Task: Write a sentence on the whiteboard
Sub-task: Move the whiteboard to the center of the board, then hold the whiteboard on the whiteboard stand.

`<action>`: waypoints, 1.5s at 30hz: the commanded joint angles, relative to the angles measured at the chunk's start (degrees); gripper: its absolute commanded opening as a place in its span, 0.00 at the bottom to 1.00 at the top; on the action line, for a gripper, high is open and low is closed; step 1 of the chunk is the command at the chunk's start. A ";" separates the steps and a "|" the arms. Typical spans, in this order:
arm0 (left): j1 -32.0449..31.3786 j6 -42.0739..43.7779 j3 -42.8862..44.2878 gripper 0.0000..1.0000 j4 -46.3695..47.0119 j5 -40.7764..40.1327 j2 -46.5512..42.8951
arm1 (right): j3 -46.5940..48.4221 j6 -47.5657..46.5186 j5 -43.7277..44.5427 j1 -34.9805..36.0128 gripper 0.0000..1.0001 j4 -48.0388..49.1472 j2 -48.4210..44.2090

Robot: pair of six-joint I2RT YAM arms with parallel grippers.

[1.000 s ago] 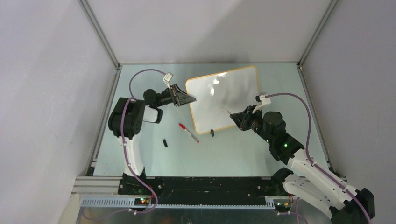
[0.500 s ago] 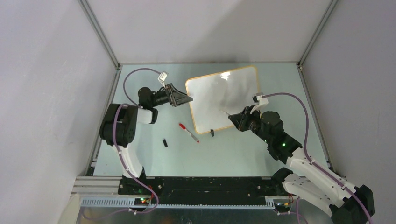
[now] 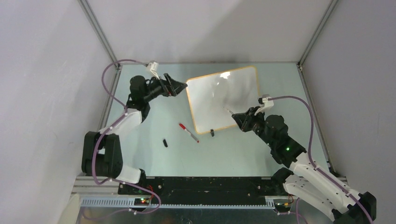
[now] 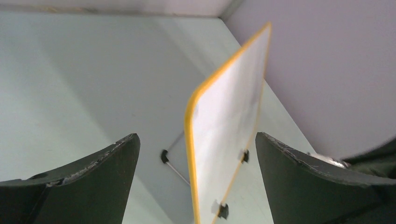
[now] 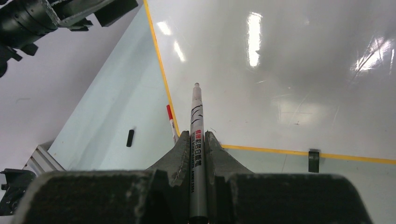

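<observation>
The whiteboard (image 3: 224,98) stands propped up at the table's centre back, glossy white with an orange frame, and no sentence shows on it. My right gripper (image 3: 239,117) is shut on a grey-barrelled marker (image 5: 197,135), whose tip (image 3: 228,110) points at the board's lower middle. Whether the tip touches, I cannot tell. My left gripper (image 3: 180,86) is open just off the board's upper left corner. In the left wrist view the board's yellow edge (image 4: 190,140) stands between the wide-apart fingers (image 4: 93,182), touching neither.
A red-capped marker (image 3: 188,132) and a small black cap (image 3: 165,143) lie on the table left of the board's near corner. A black clip foot (image 3: 212,133) sits on the board's near edge. Grey walls close in the table on three sides.
My left gripper has opened, let go of the board's left edge and drawn back to the upper left as the arm stretched out. The right gripper with its marker has shifted slightly right.
</observation>
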 commanded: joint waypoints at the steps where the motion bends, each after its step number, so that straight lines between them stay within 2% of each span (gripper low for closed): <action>1: -1.04 4.65 2.45 1.00 -8.36 -17.19 -7.83 | -0.11 -1.88 3.52 0.83 0.00 1.38 -1.85; 3: -1.48 4.56 0.13 0.99 -4.42 -22.36 -9.69 | -0.41 -2.17 4.45 1.10 0.00 1.90 -0.90; 5: -1.44 5.76 -1.84 0.99 -0.37 -23.82 -9.98 | -0.49 -2.55 4.65 1.58 0.00 2.31 0.36; 9: -0.17 10.29 -2.94 1.00 2.35 -30.48 -10.52 | -0.50 -3.26 5.87 2.80 0.00 3.75 2.88; 14: 4.86 7.57 -1.33 0.99 4.39 -41.91 -11.53 | -0.48 -3.51 6.01 3.16 0.00 4.65 4.53; 15: 5.34 7.76 0.67 0.99 6.05 -42.04 -10.58 | -0.49 -3.47 6.21 3.23 0.00 4.69 4.55; 17: 6.61 8.01 6.49 0.99 4.48 -40.73 -7.95 | -0.50 -3.38 6.23 3.26 0.00 4.98 4.63; 20: 7.11 8.11 18.86 0.99 -7.62 -38.92 -3.05 | -0.50 -3.55 6.50 3.50 0.00 5.05 5.05; 21: 7.08 7.58 20.10 0.99 -8.95 -36.91 -2.23 | -0.50 -3.57 6.62 3.53 0.00 4.97 5.11; 23: 7.11 5.23 19.16 0.99 -6.34 -33.98 -0.65 | -0.50 -3.78 6.81 3.63 0.00 4.97 5.13; 24: 7.12 3.76 16.09 0.99 -0.37 -32.89 0.10 | -0.50 -3.86 6.85 3.69 0.00 5.00 5.12; 26: 7.13 0.85 13.82 0.99 5.85 -28.89 2.11 | -0.50 -4.07 7.17 3.78 0.00 4.93 5.09; 31: 7.04 0.30 18.27 0.95 4.51 -11.95 8.26 | -0.49 -4.13 7.52 3.88 0.00 4.74 4.80; 35: 6.87 -0.82 17.30 0.95 8.95 -5.02 9.77 | -0.42 -3.92 6.61 3.90 0.00 4.81 4.94; 39: 5.69 -2.11 14.96 0.93 13.41 -4.04 11.09 | -0.47 -3.71 5.89 4.18 0.00 4.98 5.00; 42: 4.25 -2.50 11.56 0.92 15.01 -7.46 11.46 | -0.45 -3.67 5.87 4.43 0.00 5.16 5.19; 45: 2.23 -2.35 8.37 0.92 21.66 -6.61 11.64 | -0.41 -4.00 6.24 4.89 0.00 5.47 5.51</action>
